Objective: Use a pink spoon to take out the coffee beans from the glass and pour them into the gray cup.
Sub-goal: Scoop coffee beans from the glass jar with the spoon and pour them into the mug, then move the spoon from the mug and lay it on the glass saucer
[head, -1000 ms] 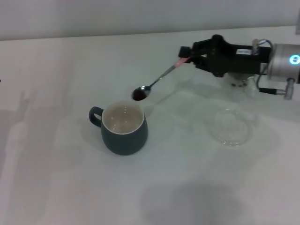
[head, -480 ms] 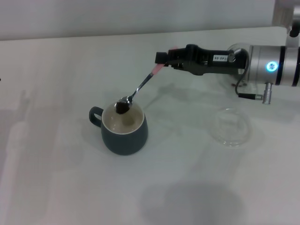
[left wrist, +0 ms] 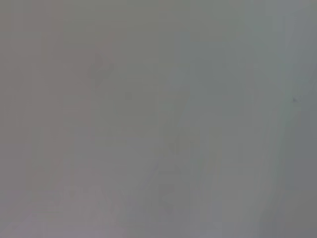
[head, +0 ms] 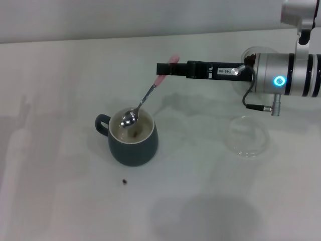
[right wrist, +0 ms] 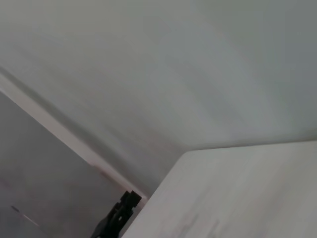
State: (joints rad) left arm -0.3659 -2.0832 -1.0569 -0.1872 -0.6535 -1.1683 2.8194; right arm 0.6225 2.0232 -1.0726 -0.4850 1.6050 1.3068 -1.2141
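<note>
Right gripper (head: 165,68) clamped spoon (head: 143,102) by its handle, bowl tipped over cup (head: 132,137); beans (head: 135,134) inside cup, one bean (head: 124,182) on table at cup's 6 o'clock. Left gripper unseen.

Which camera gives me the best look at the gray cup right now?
The head view. It shows the whole gray cup, its handle, and the pink spoon tipped over its mouth, held by the right tool, with beans inside. Neither the left nor the right wrist view shows the cup at all.
</note>
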